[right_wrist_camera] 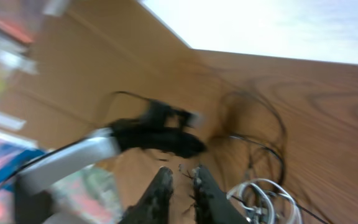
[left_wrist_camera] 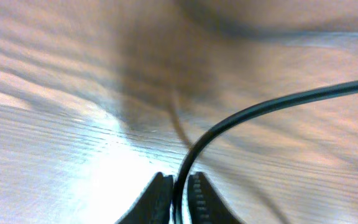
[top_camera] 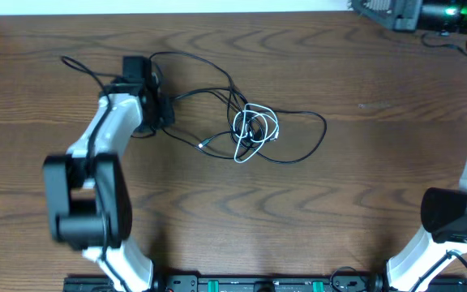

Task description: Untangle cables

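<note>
**Bimanual cable scene, ordered from the robot's side of the table outward.** Nearest the bases, the right arm [top_camera: 456,215] reaches forward along the right edge of the wooden table [top_camera: 363,211]. In its wrist view the right gripper [right_wrist_camera: 181,177] hangs above the surface with its fingers close together and nothing between them. They do not actually meet. The left arm [top_camera: 96,138] reaches forward from the near left toward the far left of the table. The left gripper [left_wrist_camera: 178,196] is down near the wood, its jaws narrowed onto the black cable [left_wrist_camera: 316,94], which runs up between the two ridged fingertips and arcs off to the right. At mid-table, right of the left gripper and well apart from the right arm, the black cable spreads in several loose loops. One wide loop bulges to the right, and a small plug end lies on the near side of the tangle. The white cable [top_camera: 254,128] sits as a compact coil inside these loops, interlaced with the black strands. The black loop at the far left is the left arm's own cable. At the far right corner the right arm's own gripper, showing a green light, is held up in the air.
</note>
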Robot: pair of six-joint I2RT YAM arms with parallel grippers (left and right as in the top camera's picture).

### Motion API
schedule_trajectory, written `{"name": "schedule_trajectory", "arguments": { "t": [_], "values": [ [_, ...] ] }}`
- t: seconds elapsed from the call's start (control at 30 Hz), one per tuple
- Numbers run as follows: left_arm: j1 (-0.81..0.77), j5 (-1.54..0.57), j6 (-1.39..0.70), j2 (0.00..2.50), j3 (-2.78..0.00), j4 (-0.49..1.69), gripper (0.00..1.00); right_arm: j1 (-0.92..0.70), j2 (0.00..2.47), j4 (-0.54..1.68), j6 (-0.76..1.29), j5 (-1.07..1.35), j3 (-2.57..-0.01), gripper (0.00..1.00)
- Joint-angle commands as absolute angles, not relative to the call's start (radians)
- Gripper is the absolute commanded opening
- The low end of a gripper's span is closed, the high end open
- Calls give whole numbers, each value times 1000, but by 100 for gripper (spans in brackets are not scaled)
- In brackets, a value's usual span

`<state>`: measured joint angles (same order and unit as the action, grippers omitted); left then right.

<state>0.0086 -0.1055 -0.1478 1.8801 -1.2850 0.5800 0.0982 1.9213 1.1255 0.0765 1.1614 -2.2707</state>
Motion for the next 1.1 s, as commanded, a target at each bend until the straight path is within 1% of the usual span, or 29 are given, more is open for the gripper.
{"name": "schedule_trajectory", "arguments": {
  "t": [0.0,0.03,0.1,0.13,0.17,0.3,0.43,0.53,0.6,0.8,1.07],
  "values": [
    [-20,-124,-127,1671,-1296,584,24,53,1902,1166,-6,930,-2276,21],
    [-42,-124,-127,1613,-1296,588,31,33,1902,1189,-6,849,-2276,26],
    [-73,-124,-127,1558,-1296,591,37,19,1902,1208,-6,776,-2276,34],
    [-94,-124,-127,1535,-1296,594,40,12,1902,1221,-6,727,-2276,40],
    [-113,-125,-128,1524,-1296,595,41,10,1902,1231,-5,695,-2276,43],
    [-190,-133,-128,1529,-1295,606,45,9,1902,1270,-5,601,-2276,50],
    [-256,-135,-128,1572,-1293,601,53,10,1902,1295,-5,549,-2275,56],
    [-291,-135,-128,1624,-1293,583,60,9,1903,1306,-6,536,-2275,58],
    [-312,-135,-127,1670,-1293,558,62,9,1903,1309,-6,527,-2275,59],
    [-356,-135,-127,1794,-1293,457,63,9,1903,1318,-6,526,-2274,61],
    [-366,-147,-128,1930,-1293,344,62,9,1904,1328,-6,525,-2274,63]
  ]
}}
